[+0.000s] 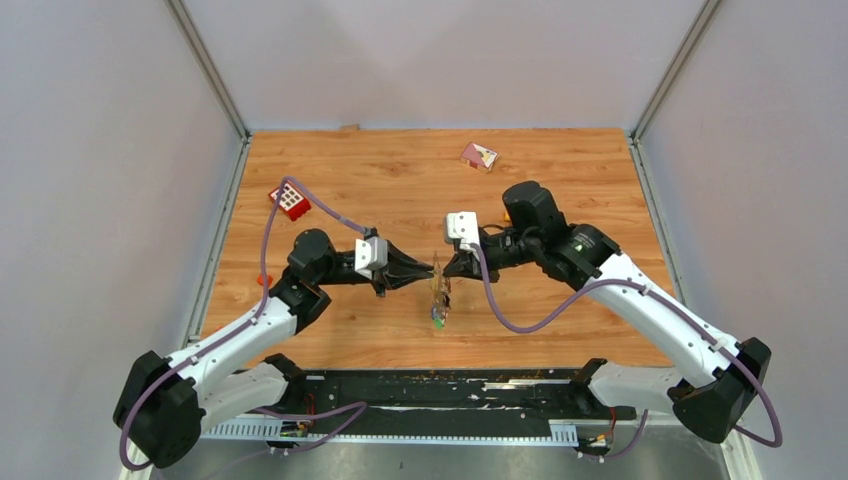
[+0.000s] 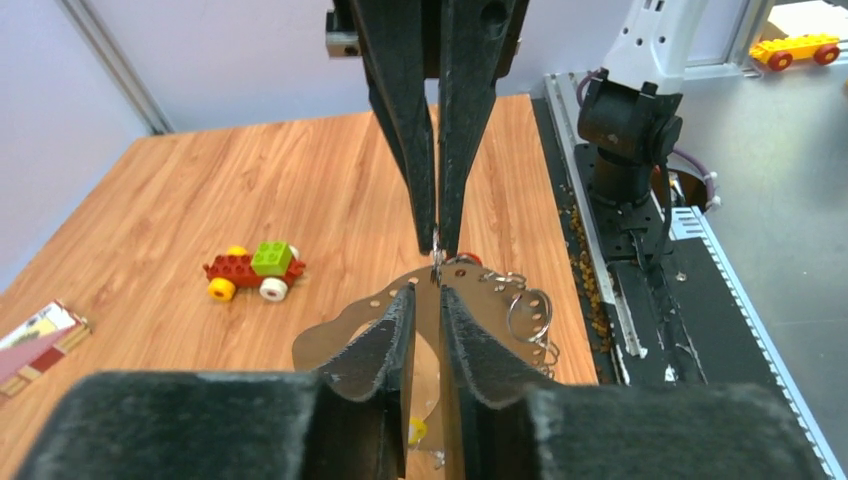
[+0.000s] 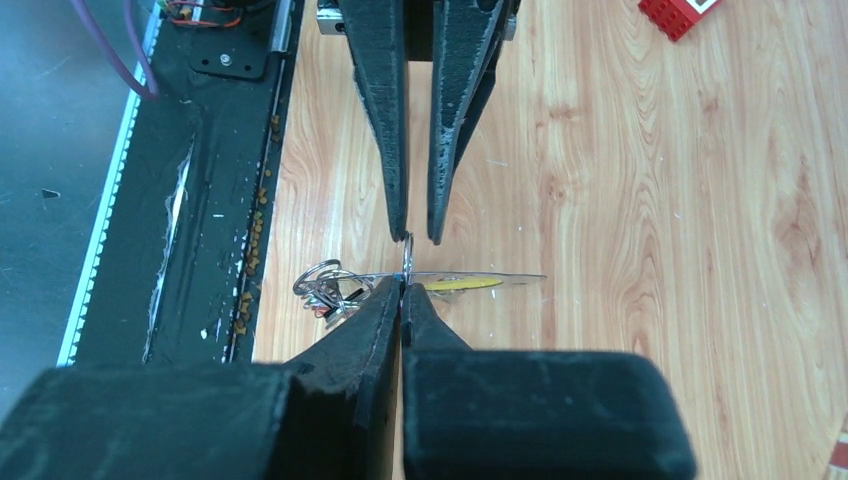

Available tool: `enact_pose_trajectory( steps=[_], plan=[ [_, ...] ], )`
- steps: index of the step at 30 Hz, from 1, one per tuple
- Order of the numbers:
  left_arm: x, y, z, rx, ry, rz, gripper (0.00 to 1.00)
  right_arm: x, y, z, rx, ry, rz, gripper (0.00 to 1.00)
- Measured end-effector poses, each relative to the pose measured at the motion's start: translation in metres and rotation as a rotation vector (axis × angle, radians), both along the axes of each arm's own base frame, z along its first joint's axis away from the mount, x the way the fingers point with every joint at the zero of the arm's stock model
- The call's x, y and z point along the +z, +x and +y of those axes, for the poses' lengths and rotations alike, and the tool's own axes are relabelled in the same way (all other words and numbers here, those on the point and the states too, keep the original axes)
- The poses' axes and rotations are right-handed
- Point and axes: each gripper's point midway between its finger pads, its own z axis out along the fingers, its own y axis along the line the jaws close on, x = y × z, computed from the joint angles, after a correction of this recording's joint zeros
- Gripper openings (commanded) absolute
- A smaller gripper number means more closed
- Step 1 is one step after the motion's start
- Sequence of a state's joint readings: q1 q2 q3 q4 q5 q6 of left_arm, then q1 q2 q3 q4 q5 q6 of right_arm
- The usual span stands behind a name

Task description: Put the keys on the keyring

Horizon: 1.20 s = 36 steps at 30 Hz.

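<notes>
Keyring [image 2: 340,335]: upper edge pinched by right claw only, left claw [image 2: 428,300] slightly open. Keys [image 1: 439,312]: a cluster is hung below the keyring, so threading is judged nearly done.

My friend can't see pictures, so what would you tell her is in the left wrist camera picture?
The left gripper, from below, and the right gripper, from above, meet tip to tip, the right one pinching a thin silvery keyring over a wooden table. Small metal rings cluster at its right, and a brick toy car sits farther left.
</notes>
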<state>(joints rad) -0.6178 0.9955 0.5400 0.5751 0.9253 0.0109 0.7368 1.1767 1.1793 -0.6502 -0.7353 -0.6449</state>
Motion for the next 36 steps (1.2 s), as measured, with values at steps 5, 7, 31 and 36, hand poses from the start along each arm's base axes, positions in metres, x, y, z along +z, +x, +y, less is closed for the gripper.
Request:
enact_pose_trajectory(
  steps=[5,7,31,36],
  plan=[
    [-0.002,0.008,0.002,0.031,0.045,-0.020,0.41,-0.003,0.000,0.000,-0.017,-0.067,-0.010,0.00],
    [0.001,0.010,0.002,0.039,0.061,-0.040,0.44,-0.008,0.000,0.002,-0.020,-0.102,-0.009,0.00],
    [-0.008,0.002,0.002,-0.018,0.105,-0.039,0.32,-0.021,0.002,0.009,-0.049,-0.234,-0.034,0.00],
    [-0.014,0.002,-0.001,-0.028,0.116,-0.024,0.30,-0.021,0.001,0.009,-0.048,-0.233,-0.037,0.00]
  ],
)
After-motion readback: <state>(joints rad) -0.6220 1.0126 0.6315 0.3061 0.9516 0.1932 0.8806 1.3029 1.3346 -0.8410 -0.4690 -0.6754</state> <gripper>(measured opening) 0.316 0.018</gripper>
